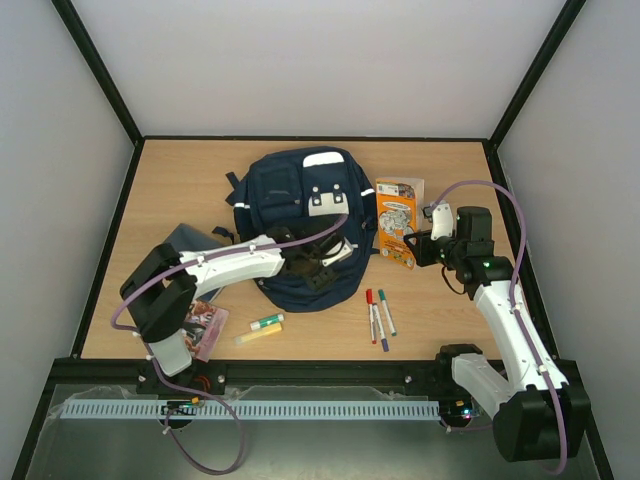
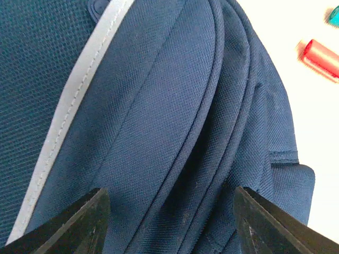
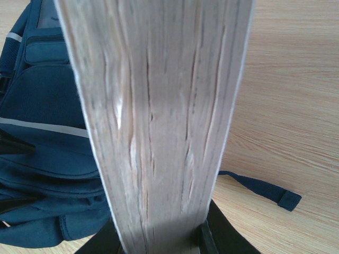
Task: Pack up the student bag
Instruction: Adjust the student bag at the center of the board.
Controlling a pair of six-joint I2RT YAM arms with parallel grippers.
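Note:
The student bag (image 1: 295, 205) is a navy backpack with white stripes and a grey-white patch, lying flat in the middle of the table. My left gripper (image 1: 318, 262) hovers over its near end, open. In the left wrist view the gripper (image 2: 172, 211) has its fingers spread wide over the bag's folded seams (image 2: 175, 106), holding nothing. My right gripper (image 1: 418, 247) is shut on the near edge of an orange book (image 1: 397, 220), just right of the bag. The right wrist view shows the book's page edge (image 3: 159, 116) upright between the fingers, with the bag (image 3: 47, 159) to the left.
Three markers (image 1: 378, 315) lie near the bag's near right side; the red one (image 2: 320, 53) shows in the left wrist view. Two highlighter-like sticks (image 1: 265, 325) and a picture booklet (image 1: 205, 325) lie at the near left. A bag strap (image 3: 265, 188) trails on the table.

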